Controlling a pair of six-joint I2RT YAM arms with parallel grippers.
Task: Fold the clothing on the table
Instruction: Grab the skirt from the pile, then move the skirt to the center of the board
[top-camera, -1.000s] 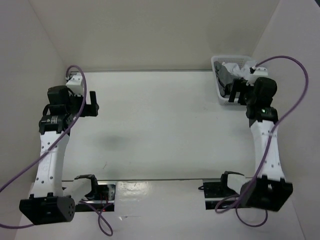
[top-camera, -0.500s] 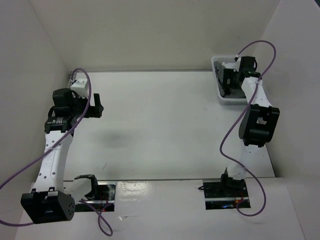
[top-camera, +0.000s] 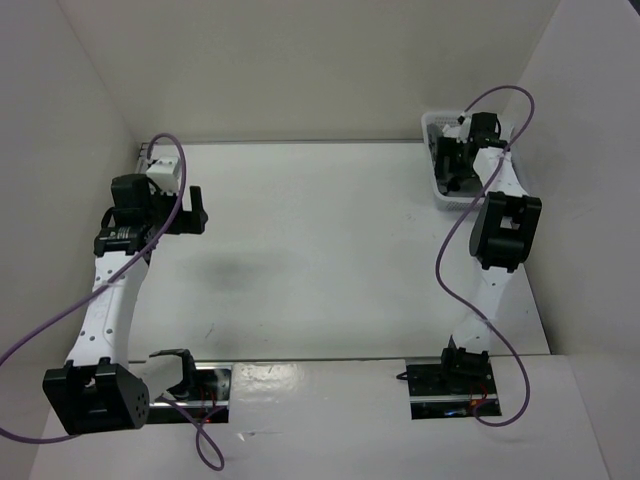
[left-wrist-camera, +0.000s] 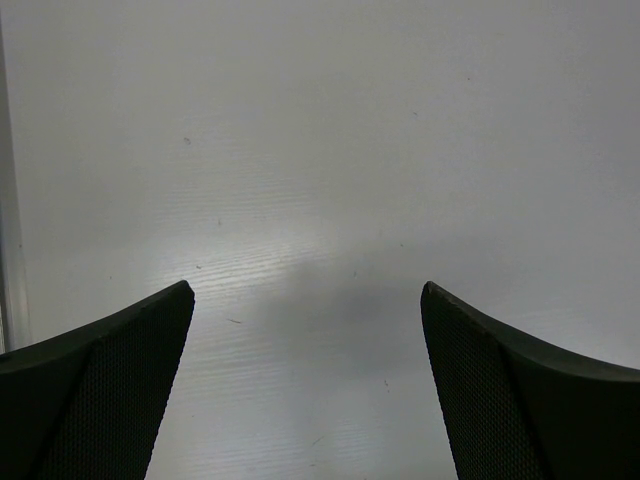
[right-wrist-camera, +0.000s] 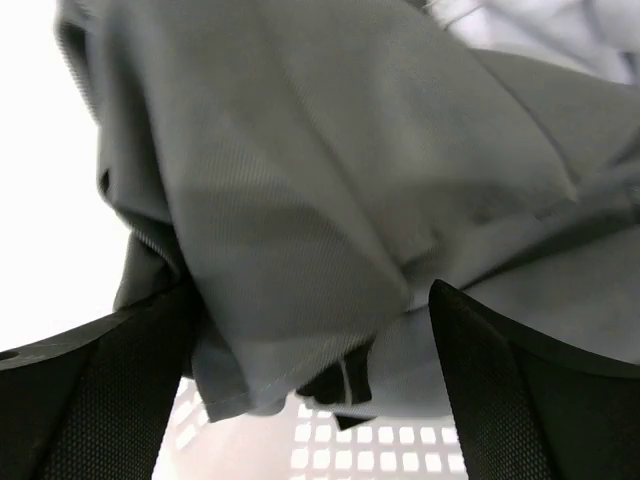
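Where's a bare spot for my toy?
The middle of the table, between the left tool and the basket, is bare. It's crowded in the far right corner, where the right tool is over the grey clothing in the basket.

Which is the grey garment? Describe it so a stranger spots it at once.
Start at the white table and go to the white mesh basket in its far right corner. The grey garment is heaped inside, between the right arm's open fingers; it is dark grey, unlike the white fabric beside it.
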